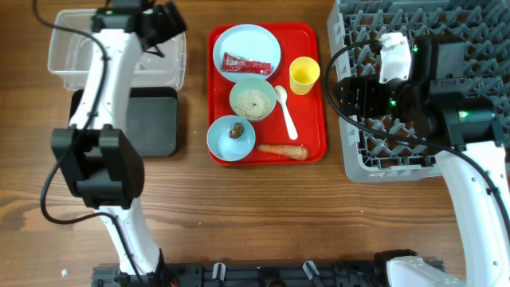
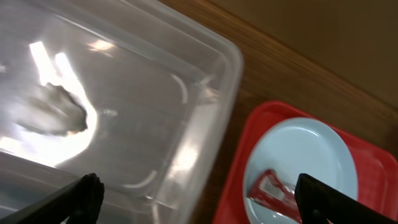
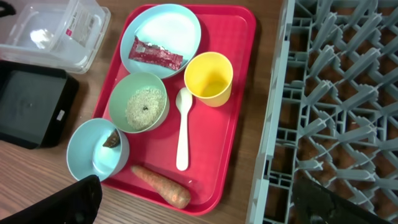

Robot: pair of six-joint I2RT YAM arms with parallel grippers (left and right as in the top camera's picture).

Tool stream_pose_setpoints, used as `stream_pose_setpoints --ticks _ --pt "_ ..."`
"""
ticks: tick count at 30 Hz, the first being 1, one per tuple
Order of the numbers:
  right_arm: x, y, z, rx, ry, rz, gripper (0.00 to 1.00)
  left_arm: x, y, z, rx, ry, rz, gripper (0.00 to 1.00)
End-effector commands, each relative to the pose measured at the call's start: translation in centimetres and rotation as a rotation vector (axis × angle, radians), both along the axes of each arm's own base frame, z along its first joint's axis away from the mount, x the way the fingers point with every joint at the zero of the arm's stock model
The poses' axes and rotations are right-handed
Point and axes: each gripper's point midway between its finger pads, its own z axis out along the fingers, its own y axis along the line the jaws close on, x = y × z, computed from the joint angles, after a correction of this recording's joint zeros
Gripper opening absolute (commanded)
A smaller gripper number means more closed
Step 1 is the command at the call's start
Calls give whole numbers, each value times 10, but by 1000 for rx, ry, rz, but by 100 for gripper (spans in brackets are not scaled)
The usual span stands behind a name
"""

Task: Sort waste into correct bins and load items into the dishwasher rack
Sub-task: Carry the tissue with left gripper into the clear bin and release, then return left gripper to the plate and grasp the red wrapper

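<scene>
My left gripper (image 2: 199,202) is open over the far right corner of the clear tub (image 2: 124,93), with nothing between its fingers. A pale crumpled scrap (image 2: 53,115) lies blurred inside the tub. On the red tray (image 3: 233,124) sit the pale blue plate (image 3: 165,28) with the red wrapper (image 3: 155,55), a yellow cup (image 3: 208,78), a green bowl of rice (image 3: 143,106), a white spoon (image 3: 182,130), a blue bowl (image 3: 93,152) holding a brown lump (image 3: 112,139), and a carrot (image 3: 160,185). My right gripper (image 3: 202,205) hangs open between the tray and the grey rack (image 3: 336,93).
The black tray (image 1: 151,119) lies just in front of the clear tub (image 1: 80,52), left of the red tray (image 1: 315,119). The rack (image 1: 422,151) fills the right side of the table, and the right arm reaches across it. Bare wood lies along the front.
</scene>
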Motion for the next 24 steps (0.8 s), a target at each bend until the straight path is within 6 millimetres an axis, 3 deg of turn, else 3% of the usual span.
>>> stream_pose_setpoints --ticks 1,7,9,13,20,24 --pt "2 1 5 4 -2 -11 100 -7 -41 23 40 -49 -128 100" --pt "3 1 5 4 -5 -11 100 -10 -101 18 127 -77 -369 100" --pt "2 1 5 4 -2 -11 100 -11 -119 9 163 -81 -470 100" --pt "1 1 4 4 2 -11 100 -11 -154 -26 217 -64 -685 100" --pt "1 1 4 4 3 -11 100 -9 -177 -86 238 -29 -869 100" --pt "1 1 4 3 3 -11 100 -5 -181 -107 239 -25 -899 100"
